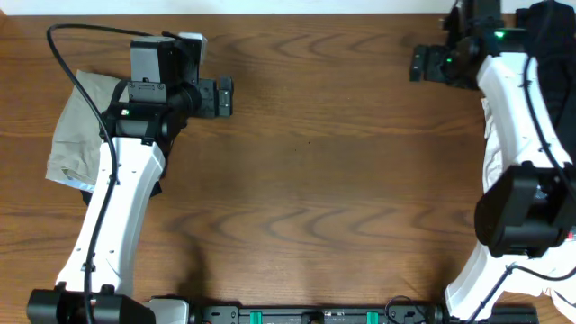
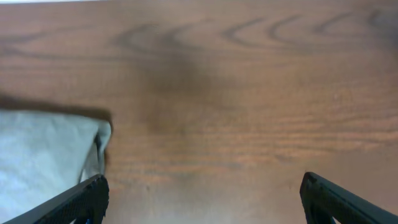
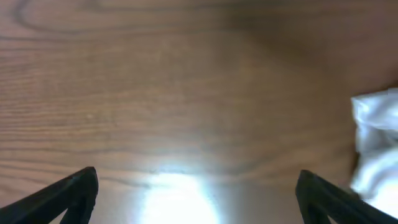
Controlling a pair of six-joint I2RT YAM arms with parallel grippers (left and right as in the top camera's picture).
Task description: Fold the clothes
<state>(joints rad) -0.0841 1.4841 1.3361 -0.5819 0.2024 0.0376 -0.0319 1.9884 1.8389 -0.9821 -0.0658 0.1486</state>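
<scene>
The wooden table (image 1: 315, 180) is the reference for all positions.

1. The khaki-green shorts (image 1: 72, 135) lie folded in a flat, neat rectangle at the table's left edge. The left arm (image 1: 117, 207) partly covers them.
2. The left gripper (image 1: 225, 96) hangs over bare wood in the table's far-left area, just beside the shorts and apart from them. Its fingers (image 2: 81, 202) are spread wide with nothing between them.
3. The right gripper (image 1: 418, 63) is near the table's far edge, on the right side. Its fingers (image 3: 68, 196) are likewise spread and empty, over bare wood.
4. A black garment (image 1: 551, 27) occupies the table's far-right corner, largely hidden behind the right arm (image 1: 508, 108).
5. White fabric (image 3: 376, 143), probably another garment though blurred, lies on the table just beside the right gripper.
</scene>
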